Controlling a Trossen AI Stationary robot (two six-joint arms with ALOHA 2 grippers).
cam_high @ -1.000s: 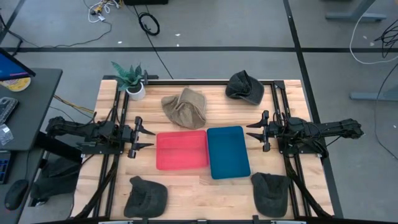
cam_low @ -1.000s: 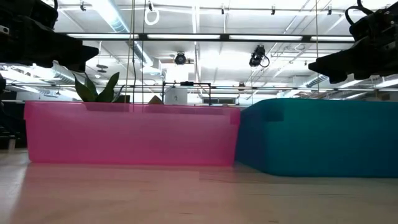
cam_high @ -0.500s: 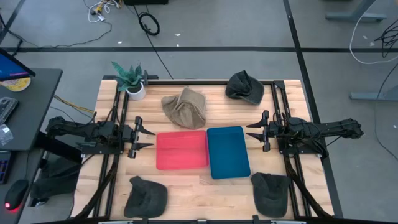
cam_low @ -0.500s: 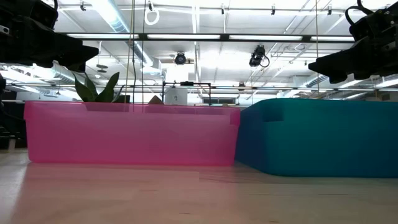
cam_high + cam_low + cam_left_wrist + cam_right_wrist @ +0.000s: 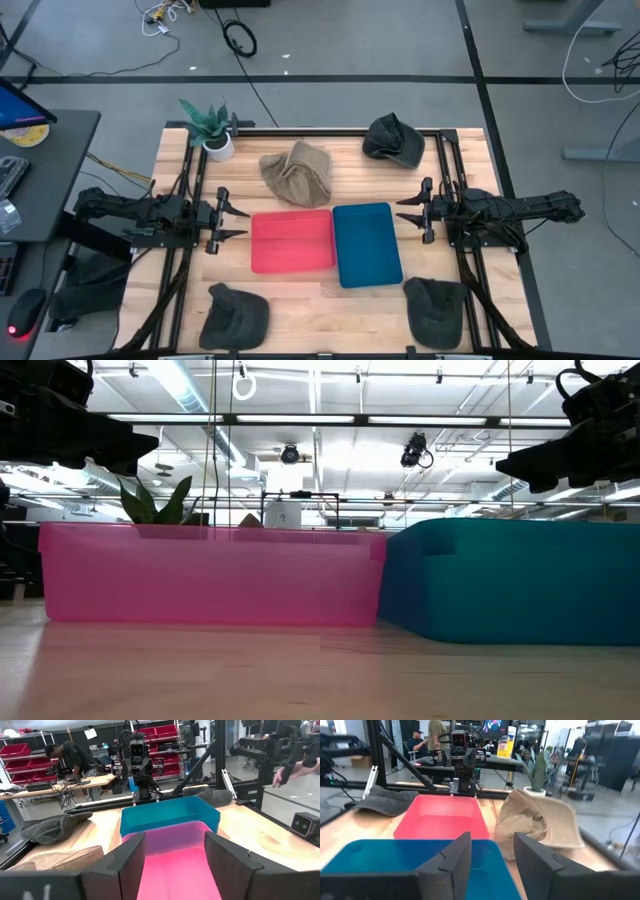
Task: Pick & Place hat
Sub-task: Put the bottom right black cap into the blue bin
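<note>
Nothing is grasped yet: the left hand at centre left of the high view and the right hand at centre right both hover released over the wooden worktop, flanking the pink rectangular plastic bin and the teal rectangular plastic bin. The likeliest first target, a crumpled tan fabric hat, lies just above the pink bin; approach from above and pinch a raised fold. Only the high view shows all three dark grey hats, upper right, lower left and lower right; the low view sees just bin walls.
</note>
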